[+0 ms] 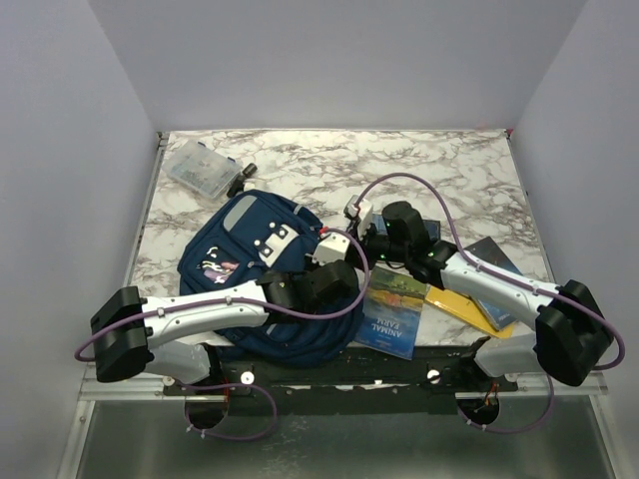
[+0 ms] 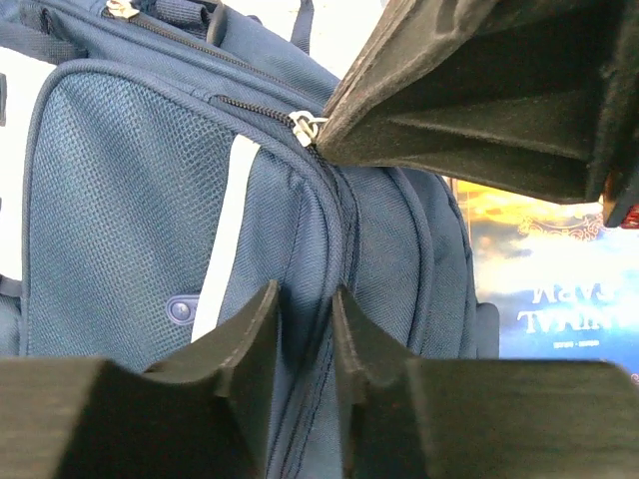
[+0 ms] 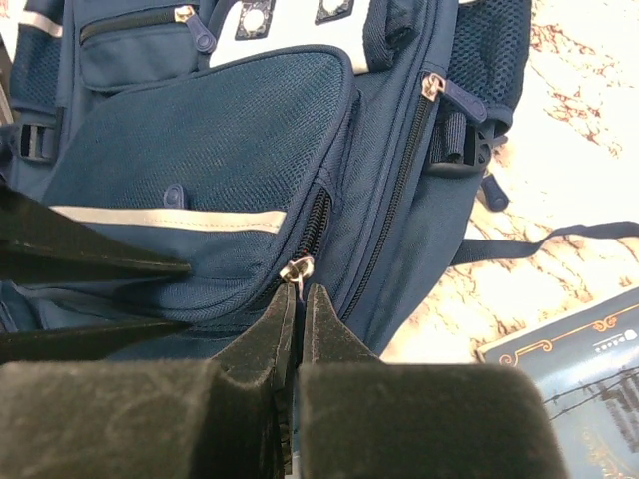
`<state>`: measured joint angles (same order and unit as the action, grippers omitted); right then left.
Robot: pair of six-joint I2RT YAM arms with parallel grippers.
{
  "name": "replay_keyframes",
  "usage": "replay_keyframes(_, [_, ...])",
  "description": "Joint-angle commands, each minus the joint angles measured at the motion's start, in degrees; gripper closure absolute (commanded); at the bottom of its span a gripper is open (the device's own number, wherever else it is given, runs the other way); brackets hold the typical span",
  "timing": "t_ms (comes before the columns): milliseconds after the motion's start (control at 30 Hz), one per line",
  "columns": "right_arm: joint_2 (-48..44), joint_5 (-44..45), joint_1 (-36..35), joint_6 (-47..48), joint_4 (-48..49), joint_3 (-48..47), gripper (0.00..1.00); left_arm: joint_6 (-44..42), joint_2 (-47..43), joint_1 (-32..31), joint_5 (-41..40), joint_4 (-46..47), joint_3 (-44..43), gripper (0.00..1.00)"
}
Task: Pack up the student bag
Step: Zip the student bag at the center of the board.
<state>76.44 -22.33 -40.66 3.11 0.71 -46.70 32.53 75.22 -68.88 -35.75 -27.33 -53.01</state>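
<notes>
While right jaws clench zipper pull [image 3: 297,269] of student bag [image 3: 200,150], left jaws straddle its seam [image 2: 344,230]; grip unclear.

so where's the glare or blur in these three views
Top external: even, soft light, no glare, everything fairly sharp. Left wrist: student bag mesh crisp, book behind it soft, table at the top blown white. Right wrist: zipper pull sharp, base of the right gripper blurred up close, table overexposed there too.
</notes>
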Motion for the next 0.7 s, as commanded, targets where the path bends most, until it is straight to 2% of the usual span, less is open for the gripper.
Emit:
replay_keyframes(0, [-3.36,1.48,-0.2,-10.05,6.1,-0.76,0.98,2.45,-1.05,1.45,-3.24,-7.36,3.38,0.79])
replay_keyframes(33, [-3.95,1.76,-0.16,-11.83,6.46,-0.34,0.93,1.75,-1.57,1.79,-3.02,-7.34,3.63,0.91])
replay_keyframes(67, [-4.55,2.72,-0.2,-13.37,6.52,-0.01,0.87,1.0,-2.18,1.86,-3.62,-7.61,3.87,0.98])
replay_keyframes(167, [-6.79,8.17,-0.16,-17.11,4.49,0.97,0.62,-2.39,-5.25,2.32,-4.64,-8.38,4.09,1.0])
replay_keyframes(333, [-12.02,18.76,-0.08,-22.49,-0.51,3.18,0.39,-8.95,-15.83,4.06,-4.5,-6.91,5.47,1.0])
replay_keyframes(433, [-14.16,19.35,-0.02,-25.56,-0.6,5.5,0.35,-14.67,-24.21,5.53,-0.84,-3.15,7.21,1.0])
replay_keyframes(567, [-14.55,13.66,0.05,-30.29,3.61,10.8,0.35,-18.63,-32.11,9.45,3.97,-1.08,6.57,1.0])
replay_keyframes(667, [-15.01,6.67,-0.06,-32.65,10.97,14.89,0.33,-19.84,-34.57,12.52,8.03,-1.76,4.08,1.0])
